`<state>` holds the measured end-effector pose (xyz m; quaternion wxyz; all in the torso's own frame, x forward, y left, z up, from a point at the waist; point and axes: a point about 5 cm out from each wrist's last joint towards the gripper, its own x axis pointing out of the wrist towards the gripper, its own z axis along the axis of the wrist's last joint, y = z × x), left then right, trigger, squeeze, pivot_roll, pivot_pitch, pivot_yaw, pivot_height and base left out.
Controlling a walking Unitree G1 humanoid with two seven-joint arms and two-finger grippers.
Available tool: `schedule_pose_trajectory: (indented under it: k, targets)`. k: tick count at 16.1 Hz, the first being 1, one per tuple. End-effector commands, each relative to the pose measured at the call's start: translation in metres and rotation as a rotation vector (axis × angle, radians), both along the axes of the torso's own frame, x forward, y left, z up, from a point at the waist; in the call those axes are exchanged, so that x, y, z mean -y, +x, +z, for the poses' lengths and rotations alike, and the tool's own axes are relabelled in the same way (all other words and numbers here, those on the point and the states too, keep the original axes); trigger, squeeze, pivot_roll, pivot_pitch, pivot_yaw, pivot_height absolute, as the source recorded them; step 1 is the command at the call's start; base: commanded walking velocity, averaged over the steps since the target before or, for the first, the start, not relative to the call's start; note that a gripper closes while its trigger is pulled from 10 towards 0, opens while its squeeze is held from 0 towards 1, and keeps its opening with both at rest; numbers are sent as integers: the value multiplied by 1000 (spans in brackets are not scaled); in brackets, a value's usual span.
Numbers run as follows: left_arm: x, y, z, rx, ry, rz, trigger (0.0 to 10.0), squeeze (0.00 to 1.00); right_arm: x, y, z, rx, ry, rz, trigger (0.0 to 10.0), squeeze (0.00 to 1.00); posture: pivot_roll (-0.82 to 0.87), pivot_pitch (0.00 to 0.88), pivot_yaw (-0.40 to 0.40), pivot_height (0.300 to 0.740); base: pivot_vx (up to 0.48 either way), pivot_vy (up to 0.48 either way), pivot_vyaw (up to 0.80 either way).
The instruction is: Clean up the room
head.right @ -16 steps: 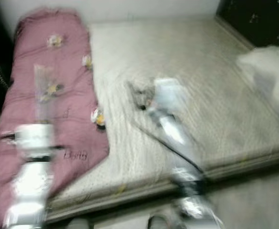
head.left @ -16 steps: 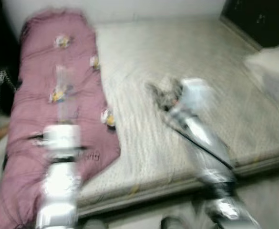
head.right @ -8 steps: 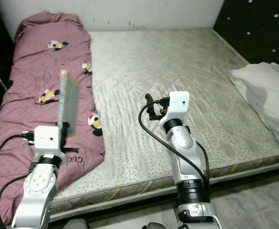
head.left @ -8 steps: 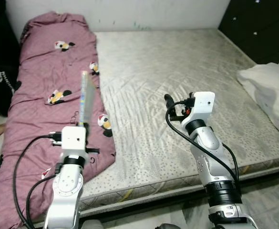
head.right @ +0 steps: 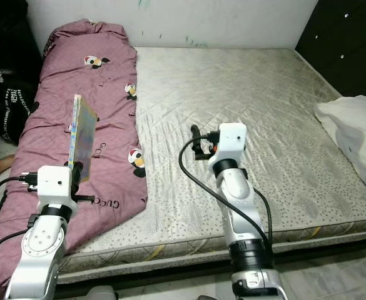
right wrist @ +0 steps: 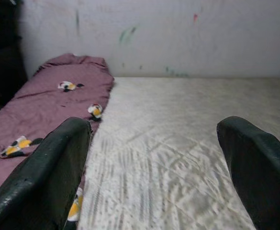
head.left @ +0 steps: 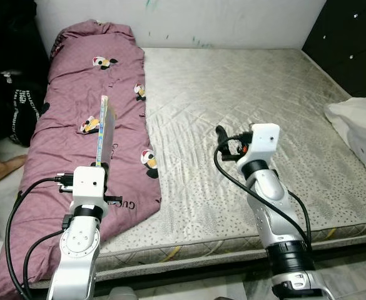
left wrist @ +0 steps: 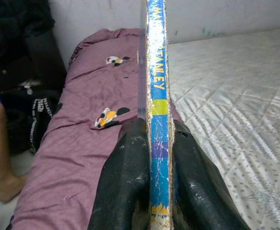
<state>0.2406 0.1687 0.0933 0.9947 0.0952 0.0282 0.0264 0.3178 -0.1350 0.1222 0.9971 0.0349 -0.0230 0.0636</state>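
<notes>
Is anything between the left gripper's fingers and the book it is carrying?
Nothing visible. The left gripper is shut directly on the thin book, its fingers pressing both covers near the lower edge, holding it upright over the purple duvet. The right gripper is open, empty.

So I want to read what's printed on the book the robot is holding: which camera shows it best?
The left wrist view: the book stands edge-on between the left end effector's fingers, its blue spine lettering large and partly readable. Both eye views show the book upright above that end effector over the purple quilt, too small to read.
</notes>
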Motion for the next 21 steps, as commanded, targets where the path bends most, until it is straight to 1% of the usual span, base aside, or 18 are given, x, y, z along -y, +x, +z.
schedule_pose_trajectory:
  k: [1,2,3,6,9,17,18,21]
  targets:
    - [6,1,10,48,-8,-26,10000,0,7,-2,-3,-10,-10,-27,10000,0,35,0,-49,740,0,0,0]
    - [8,1,10,50,-20,-35,10000,0,7,-2,-3,-6,-46,-18,10000,0,32,0,-48,740,0,0,0]
    - [9,1,10,51,-18,-42,10000,0,6,-3,-2,4,-49,-7,10000,0,32,0,-48,740,0,0,0]
    - [9,3,11,57,-18,-41,10000,0,5,-1,-1,7,-50,-4,10000,0,32,0,-50,740,0,0,779]
    - [8,4,13,62,-21,-31,10000,0,9,0,-1,3,-49,-12,10000,0,32,0,-55,740,0,-296,163]
    - [10,2,11,56,-29,-34,10000,0,7,-3,-5,-12,-60,3,10000,0,29,0,-59,740,0,-322,0]
    - [11,2,11,56,-29,-36,10000,0,6,-5,-5,-1,-70,32,10000,0,27,0,-61,740,0,-322,444]
    - [11,2,11,55,-27,-35,10000,0,5,-5,-5,-5,-69,31,10000,0,27,0,-61,740,0,-322,706]
